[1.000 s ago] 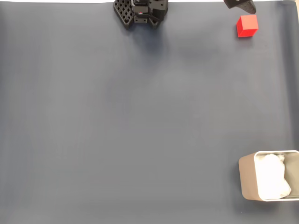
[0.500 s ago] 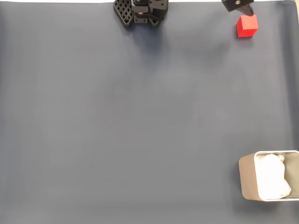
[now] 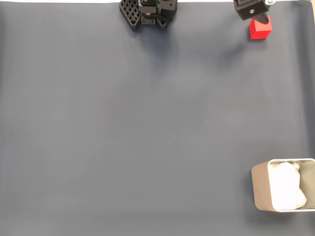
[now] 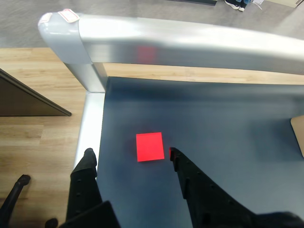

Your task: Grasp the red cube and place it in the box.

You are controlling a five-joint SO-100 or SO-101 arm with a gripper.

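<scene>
cube as our landmark, then. starting left of the red cube (image 4: 149, 147) in the wrist view, we see one black finger (image 4: 88, 159) out over the silver table edge (image 4: 90, 128), well to that side of the cube. moving right, the cube sits flat on the dark mat (image 4: 228, 123), square to us, untouched. just right of it comes the other fingertip, almost brushing its near right corner. so the gripper (image 4: 129, 156) is spread wide, wider than the cube needs, with nothing between the tips yet.

in the fixed view the cube (image 3: 259, 31) lies at the top right of the mat, the gripper (image 3: 252, 10) hanging just above it and partly covering its upper edge. the arm base (image 3: 147, 12) stands well to the cube's left, and the box (image 3: 261, 189), paper lining inside, waits far below the cube in that view, at the lower right.

we judge this the approach before the grasp. to do it well, we'd shift the claw a touch rightwards so the cube sits centred in the gap, reach further forward until both tips flank its side faces, then close squarely. as it stands, the right tip risks nudging the cube away.
</scene>
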